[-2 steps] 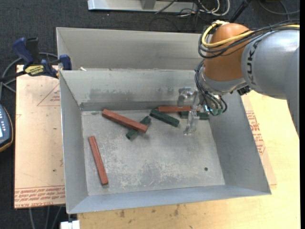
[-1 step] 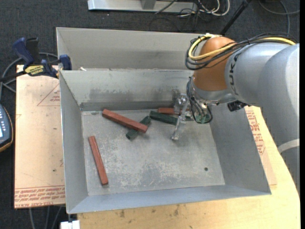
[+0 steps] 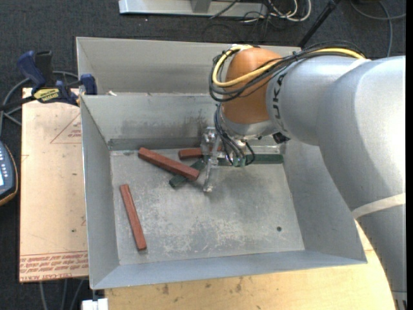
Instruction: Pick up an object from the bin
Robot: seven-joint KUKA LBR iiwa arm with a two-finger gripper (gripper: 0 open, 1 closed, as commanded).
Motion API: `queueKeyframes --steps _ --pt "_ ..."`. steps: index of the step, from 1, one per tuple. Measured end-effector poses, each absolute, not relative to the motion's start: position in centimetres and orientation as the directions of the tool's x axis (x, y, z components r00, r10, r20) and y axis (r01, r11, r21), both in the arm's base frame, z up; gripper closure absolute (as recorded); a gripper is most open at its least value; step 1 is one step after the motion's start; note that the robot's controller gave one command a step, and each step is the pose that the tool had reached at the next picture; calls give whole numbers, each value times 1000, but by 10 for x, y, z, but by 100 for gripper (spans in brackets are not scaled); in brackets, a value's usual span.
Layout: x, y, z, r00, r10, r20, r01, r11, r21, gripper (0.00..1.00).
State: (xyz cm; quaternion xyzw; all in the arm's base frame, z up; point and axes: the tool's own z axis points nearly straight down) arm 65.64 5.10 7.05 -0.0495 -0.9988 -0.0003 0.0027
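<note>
My pincer [image 3: 208,176] hung low over the far middle of the grey metal bin [image 3: 97,192]. My arm stretched in from the right, with an orange wrist cover [image 3: 248,86] and yellow cables looped over it. Whether the pincer was released or clenched, I could not tell.

Its tip stood at the right end of a long reddish-brown flat bar [image 3: 168,163], which lay slantwise across the bin's floor. Nothing showed as grasped. A short reddish-brown piece [image 3: 189,153] lay just on the far side of that end. A small dark green block [image 3: 177,181] lay on its near side, just left of my pincer's tip. To the right, a green bar [image 3: 266,159] reached out from under my wrist.

A second reddish-brown stick [image 3: 132,217] lay alone at the near left, well apart, almost along the left wall.

The scuffed grey floor of the bin [image 3: 226,218] was dull and streaked, with a small dark speck [image 3: 279,228] at the near right. Around the bin lay dark carpet [image 3: 64,11]. On the far side of it were tangled cords [image 3: 284,2] and a pale metal base [image 3: 187,4].
</note>
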Motion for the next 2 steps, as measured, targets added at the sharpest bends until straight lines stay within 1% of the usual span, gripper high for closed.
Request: queueKeyframes --steps 1,2 --pt "661 49 76 -995 103 -13 103 995 3 100" --pt "652 50 221 -992 -123 -11 -123 992 0 100"
